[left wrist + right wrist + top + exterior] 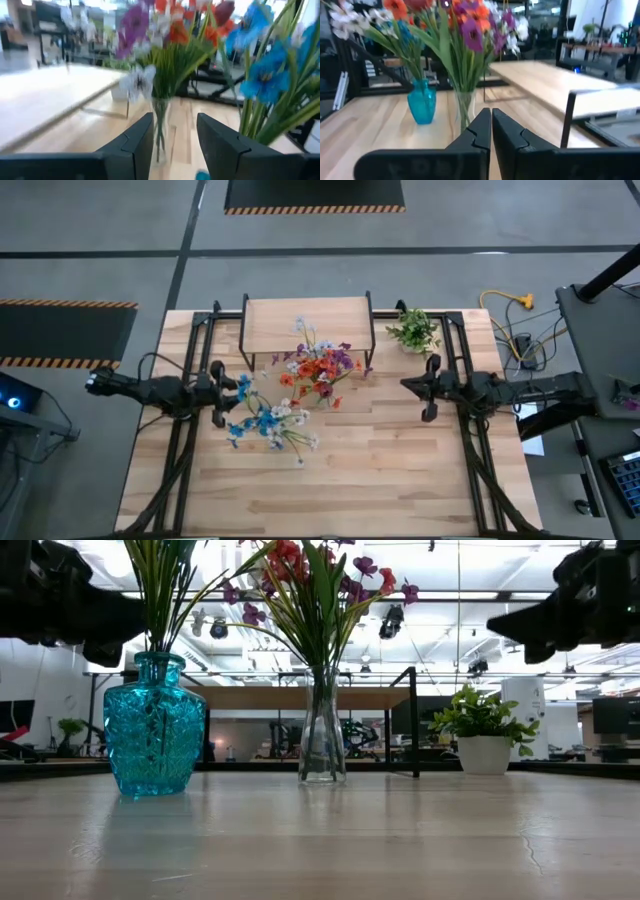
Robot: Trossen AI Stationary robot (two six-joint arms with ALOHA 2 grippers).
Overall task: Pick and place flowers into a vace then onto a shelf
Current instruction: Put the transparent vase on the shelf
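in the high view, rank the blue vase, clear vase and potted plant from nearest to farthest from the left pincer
1. Blue vase: just right of the left pincer, toward the table's front.
2. Clear vase: mid-table, in front of the shelf.
3. Potted plant: back right, beside the shelf.

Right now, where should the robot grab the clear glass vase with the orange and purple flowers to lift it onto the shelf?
Probably the clear vase at its narrow waist just below the flared mouth, fingers level. It stands upright on the table, and the stems fan out above. The left gripper, open and already facing it, looks best placed; the blue vase stands close beside.
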